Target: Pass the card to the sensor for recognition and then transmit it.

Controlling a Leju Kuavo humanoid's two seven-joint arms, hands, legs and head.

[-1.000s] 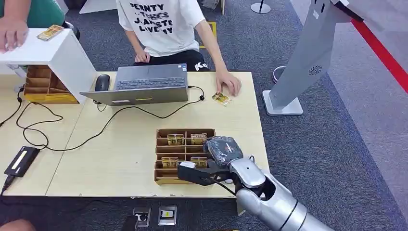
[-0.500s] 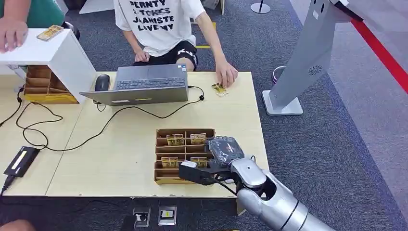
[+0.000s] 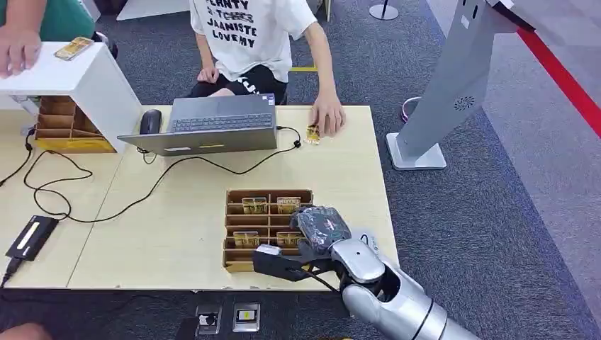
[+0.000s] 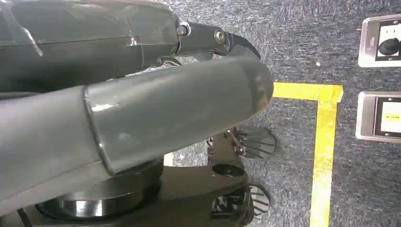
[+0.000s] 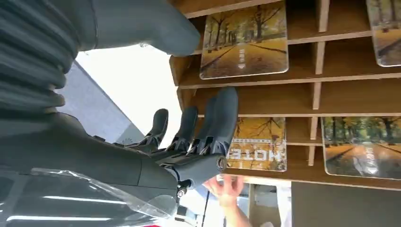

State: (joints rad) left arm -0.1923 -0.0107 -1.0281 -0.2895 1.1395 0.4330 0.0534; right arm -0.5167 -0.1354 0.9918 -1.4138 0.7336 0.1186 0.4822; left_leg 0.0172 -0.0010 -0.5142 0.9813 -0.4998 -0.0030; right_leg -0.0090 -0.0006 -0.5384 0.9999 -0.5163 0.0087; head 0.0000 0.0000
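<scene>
A wooden card box stands near the table's front edge, with picture cards lying in its compartments. My right hand hovers over the box's near right corner, its fingers stretched over the right side towards the back row. In the right wrist view the hand is spread, the fingers reaching over a yellow hotel card, the thumb above the box; nothing is in it. My left hand hangs over the floor, holding nothing. A person's hand presses another card at the table's far edge.
A laptop with mouse and trailing cables occupies the table's back. A black flat device lies at the front left. A white stand with a card on it sits at the back left, and a grey kiosk rises beyond the table's right edge.
My right hand has crept a little left and nearer at the box's right side. The person's hand has slid the loose card left towards the laptop.
</scene>
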